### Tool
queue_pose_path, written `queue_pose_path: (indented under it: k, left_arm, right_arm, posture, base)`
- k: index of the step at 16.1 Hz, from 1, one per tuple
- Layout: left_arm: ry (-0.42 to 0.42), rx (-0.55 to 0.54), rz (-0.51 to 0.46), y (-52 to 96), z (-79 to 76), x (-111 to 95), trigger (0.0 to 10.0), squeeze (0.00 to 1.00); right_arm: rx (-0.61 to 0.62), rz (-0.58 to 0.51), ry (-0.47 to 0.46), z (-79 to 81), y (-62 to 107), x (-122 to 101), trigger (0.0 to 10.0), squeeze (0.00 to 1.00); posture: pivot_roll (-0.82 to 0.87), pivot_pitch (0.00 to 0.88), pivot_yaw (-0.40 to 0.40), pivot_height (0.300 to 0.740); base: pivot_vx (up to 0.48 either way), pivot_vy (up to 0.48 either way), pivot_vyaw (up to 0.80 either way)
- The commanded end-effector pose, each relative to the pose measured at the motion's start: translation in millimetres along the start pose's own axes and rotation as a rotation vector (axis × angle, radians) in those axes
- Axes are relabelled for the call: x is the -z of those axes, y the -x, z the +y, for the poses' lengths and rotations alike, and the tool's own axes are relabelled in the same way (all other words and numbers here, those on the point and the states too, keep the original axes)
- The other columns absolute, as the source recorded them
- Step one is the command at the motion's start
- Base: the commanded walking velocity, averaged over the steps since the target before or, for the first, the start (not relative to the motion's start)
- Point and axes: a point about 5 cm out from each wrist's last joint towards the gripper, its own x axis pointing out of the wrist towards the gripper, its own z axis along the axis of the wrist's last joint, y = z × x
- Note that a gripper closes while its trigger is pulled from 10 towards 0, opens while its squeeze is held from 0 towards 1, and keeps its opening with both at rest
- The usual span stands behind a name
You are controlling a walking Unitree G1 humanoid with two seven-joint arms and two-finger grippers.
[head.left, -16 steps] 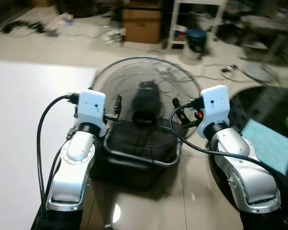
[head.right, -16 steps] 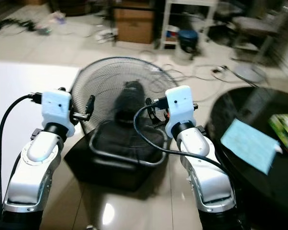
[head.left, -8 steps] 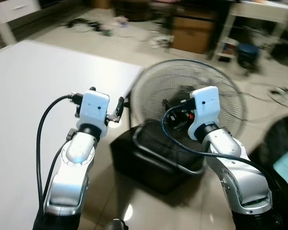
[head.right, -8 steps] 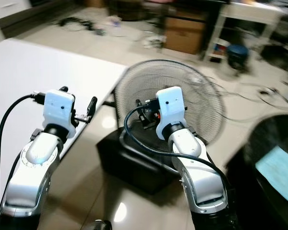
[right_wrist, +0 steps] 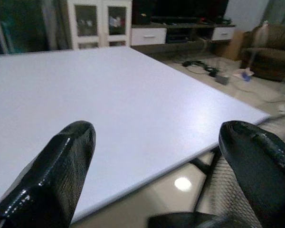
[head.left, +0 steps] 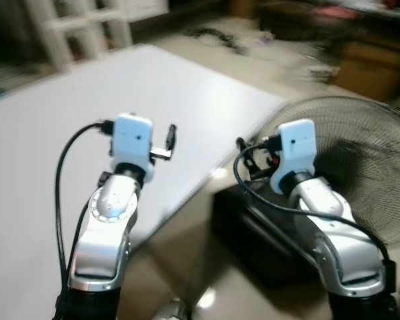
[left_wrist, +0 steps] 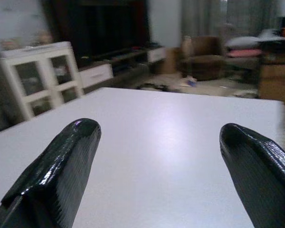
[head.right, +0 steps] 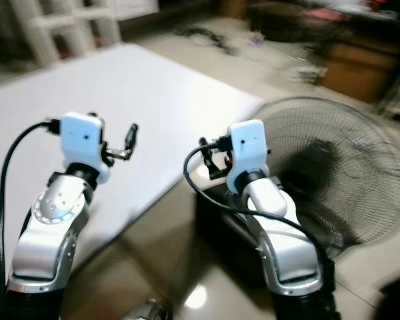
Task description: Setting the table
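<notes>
1. I see one big white table (head.left: 67, 107). It takes up my 9 to 12 o'clock side. Its top looks bare and smooth.
2. My left gripper (left_wrist: 154, 171) is held up over the table, near the table's edge. Its two black fingers (left_wrist: 61, 166) are spread wide apart. Nothing is between them.
3. Past that gripper, at 11 o'clock far back, I see one white cabinet (left_wrist: 42, 71) with glass doors. It is blurry.
4. A shiny tile floor (head.left: 180, 260) shows between my two arms. One bright light spot shines on it.
5. My right gripper (right_wrist: 156, 175) is held up beside the table's corner, over the floor. Its two black fingers (right_wrist: 57, 166) are spread wide too. They hold nothing.
6. One dark box-shaped thing (head.left: 267, 240) sits on the floor under my right arm, close to the table's edge. I cannot tell what it is.
7. One round black fan (head.left: 360, 167) with a wire cage stands at 2 o'clock, just behind that dark thing. It stands in the way on my right side.
8. One brown cardboard box (head.left: 360, 73) sits farther back at 1 o'clock. It is blurry, and so are the small things lying on the floor back there.
</notes>
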Motion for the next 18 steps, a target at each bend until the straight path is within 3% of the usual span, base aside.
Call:
queue_pose_path:
  k: [1, 4, 8, 9, 11, 12, 14, 18]
  left_arm:
    - [0.0, -0.007, -0.006, -3.7, -0.9, -3, 10.0, 0.0]
    - [-0.026, 0.039, 0.037, -1.7, -4.4, -3, 10.0, 0.0]
    - [-0.072, -0.026, 0.028, 1.4, -0.3, 6, 10.0, 0.0]
    - [-0.041, 0.027, 0.065, 6.8, -3.5, 9, 10.0, 0.0]
    - [-0.056, 0.075, 0.101, 12.3, -3.8, 15, 10.0, 0.0]
    - [-0.092, 0.074, 0.112, 13.9, -1.8, 18, 10.0, 0.0]
    - [-0.084, 0.011, 0.126, 14.4, 9.0, 24, 10.0, 0.0]
    - [-0.114, -0.007, 0.102, 17.0, 8.6, 19, 10.0, 0.0]
  right_arm:
    - [0.037, 0.012, -0.01, -5.0, 2.4, 0, 10.0, 0.0]
    - [0.031, 0.002, -0.042, -3.9, 2.1, 0, 10.0, 0.0]
    - [0.011, 0.019, -0.055, -2.4, 3.6, 2, 10.0, 0.0]
    - [0.023, 0.037, -0.078, -5.5, 3.4, 5, 10.0, 0.0]
    - [0.017, 0.044, -0.08, -5.0, 2.7, 6, 10.0, 0.0]
    - [0.011, 0.043, -0.075, -3.8, 2.7, 6, 10.0, 0.0]
    - [0.002, 0.055, -0.086, -0.8, 6.5, 9, 10.0, 0.0]
    - [0.019, 0.102, -0.13, -9.1, 8.6, 21, 10.0, 0.0]
  posture:
    - [-0.04, 0.0, 0.028, 0.74]
    - [-0.04, 0.0, 0.029, 0.74]
    - [-0.04, 0.0, 0.015, 0.74]
    - [-0.03, 0.0, 0.007, 0.74]
    - [-0.03, 0.0, 0.009, 0.74]
    - [-0.04, 0.0, 0.018, 0.74]
    - [-0.04, 0.0, 0.014, 0.74]
    - [0.0, 0.0, -0.023, 0.74]
  base:
    - [0.0, 0.0, 0.8]
    - [0.0, 0.0, 0.8]
    - [0.0, 0.0, 0.8]
    - [0.0, 0.0, 0.8]
    - [0.0, 0.0, 0.8]
    - [0.0, 0.0, 0.8]
    - [0.0, 0.0, 0.8]
    - [0.0, 0.0, 0.8]
